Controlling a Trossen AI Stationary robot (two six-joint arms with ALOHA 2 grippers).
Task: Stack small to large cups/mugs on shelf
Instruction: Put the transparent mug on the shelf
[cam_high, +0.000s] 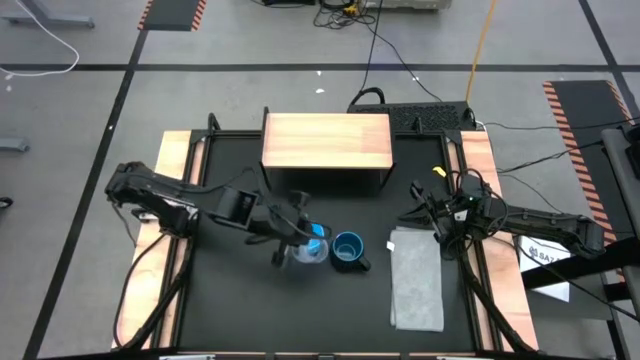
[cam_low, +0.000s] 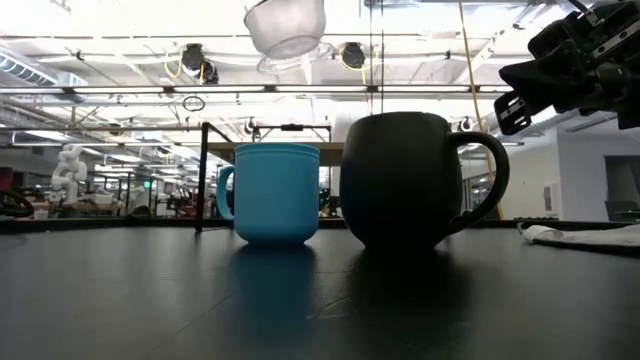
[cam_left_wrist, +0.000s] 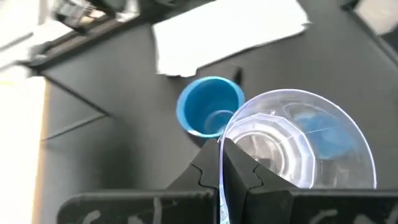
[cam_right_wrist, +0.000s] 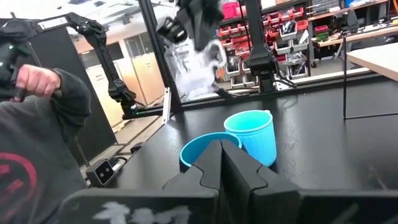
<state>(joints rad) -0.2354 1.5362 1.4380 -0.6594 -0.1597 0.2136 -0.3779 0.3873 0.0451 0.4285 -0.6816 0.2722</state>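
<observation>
The clear cup (cam_left_wrist: 298, 140) hangs in the air above the light-blue mug (cam_low: 270, 192), pinched at its rim by the closed left end effector (cam_left_wrist: 222, 163). The navy mug (cam_low: 410, 180) stands just beside the light-blue mug on the bench (cam_high: 240, 300). The shelf (cam_high: 325, 150) is behind them. The right end effector (cam_right_wrist: 222, 163) is closed and empty.

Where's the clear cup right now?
The clear cup is off the table, pinched at its rim by the left claw. In the low view it hangs above the light-blue mug, left of the navy mug.
</observation>
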